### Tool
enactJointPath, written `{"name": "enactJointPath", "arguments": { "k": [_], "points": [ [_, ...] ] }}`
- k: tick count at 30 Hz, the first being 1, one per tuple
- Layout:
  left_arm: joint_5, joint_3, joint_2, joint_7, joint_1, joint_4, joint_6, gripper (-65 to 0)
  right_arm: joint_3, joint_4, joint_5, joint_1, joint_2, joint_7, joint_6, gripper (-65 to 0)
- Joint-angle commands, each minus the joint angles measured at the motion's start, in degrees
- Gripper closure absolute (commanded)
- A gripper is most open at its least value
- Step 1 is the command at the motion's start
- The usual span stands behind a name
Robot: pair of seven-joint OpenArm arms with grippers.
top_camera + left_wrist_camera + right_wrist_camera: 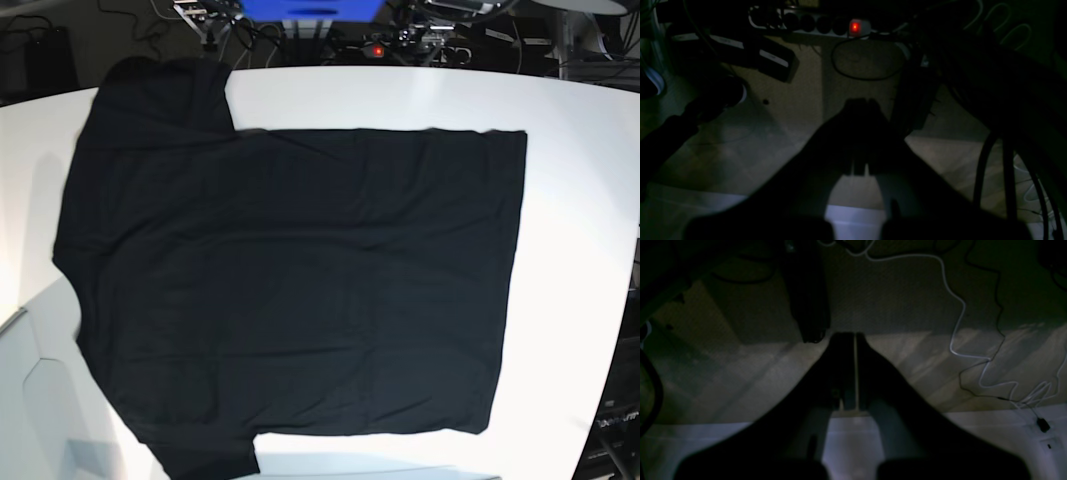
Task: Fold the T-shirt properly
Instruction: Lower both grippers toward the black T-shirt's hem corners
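The black T-shirt [290, 280] lies spread flat on the white table [580, 200]. Its sleeves are at the left and its straight hem at the right. No tag or print shows. Both grippers appear at the top edge of the base view. In the left wrist view my left gripper [862, 105] is a dark shape with its fingers together, holding nothing, over a dim floor past the table's edge. In the right wrist view my right gripper [854, 338] has only a thin slit between its fingers, also empty, over the floor.
A power strip [813, 23] with a red light [855, 26] and dark cables lie on the floor under the left gripper. A white cable [957, 323] runs across the floor under the right gripper. Cables and equipment [400, 35] crowd behind the table's far edge.
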Motion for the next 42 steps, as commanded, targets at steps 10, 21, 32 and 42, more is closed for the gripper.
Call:
{"name": "enactJointPath", "arguments": {
  "k": [10, 21, 32, 42],
  "points": [
    [-0.02, 0.14, -0.11, 0.21, 0.86, 0.03, 0.58, -0.1, -0.05, 0.08, 0.27, -1.13, -0.12, 0.21, 1.37, 0.0],
    [-0.11, -0.12, -3.28, 0.03, 10.27, 7.85, 0.49, -0.1, -0.23, 20.92, 0.27, -16.07, -0.12, -0.14, 1.37, 0.0],
    [-0.28, -0.12, -9.35, 0.12, 35.77, 45.48, 0.49, -0.1, -0.23, 45.45, 0.27, -34.01, 0.23, -0.05, 1.37, 0.0],
    [-0.28, -0.21, -13.74, 0.12, 55.19, 76.51, 0.49, -0.1, 0.12, 75.16, 0.27, -52.65, 2.87, -0.14, 1.37, 0.0]
  ]
}}
